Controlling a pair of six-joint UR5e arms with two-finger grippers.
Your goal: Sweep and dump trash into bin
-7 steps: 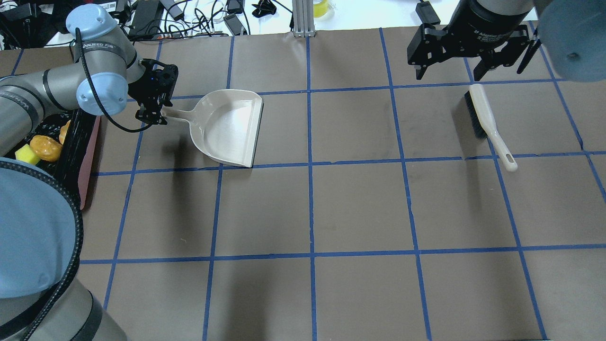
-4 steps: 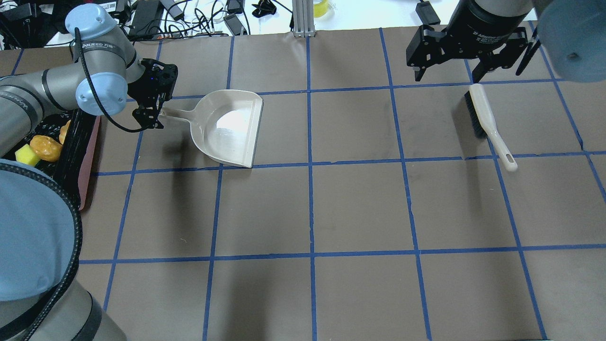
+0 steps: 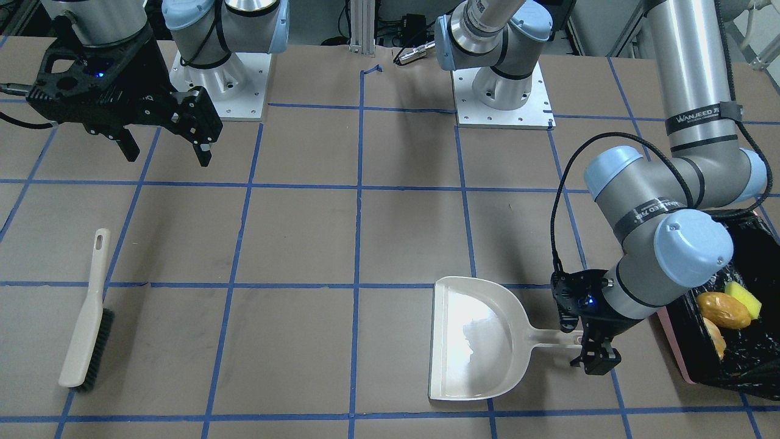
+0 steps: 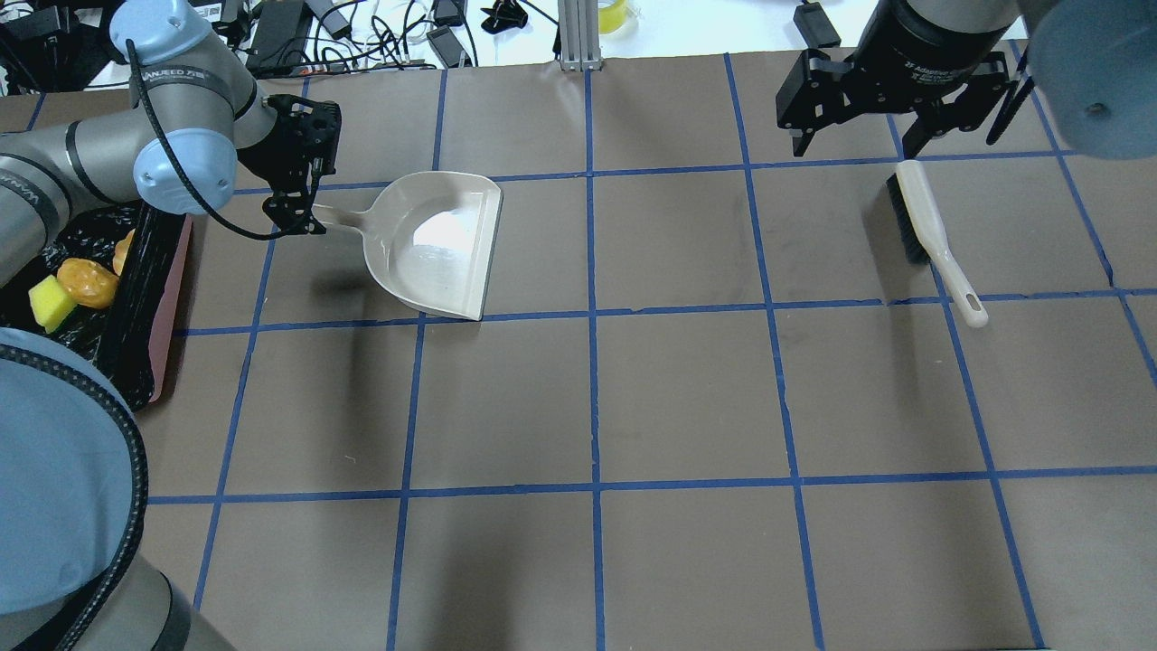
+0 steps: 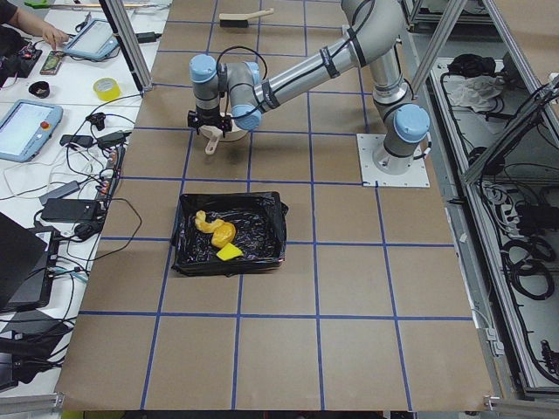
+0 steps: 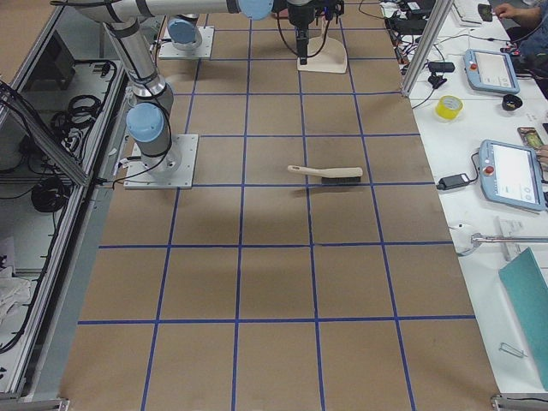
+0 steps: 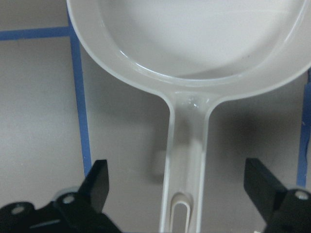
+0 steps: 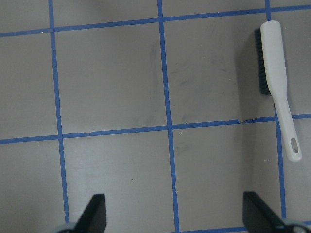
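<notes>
- Trash point(image 4: 86, 282) lies in the bin point(image 4: 174, 307), at the table's point(image 4: 687, 398) left end.
- We judge it light, rolling; carry it by the dustpan handle point(image 7: 187, 155).
- Left gripper point(image 4: 295, 217) stands wide open astride this handle; right gripper point(image 3: 166, 143) open, empty.

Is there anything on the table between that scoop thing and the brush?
Nothing. Between the dustpan and the brush there is only bare brown table crossed by blue tape lines, as the overhead view shows.
</notes>
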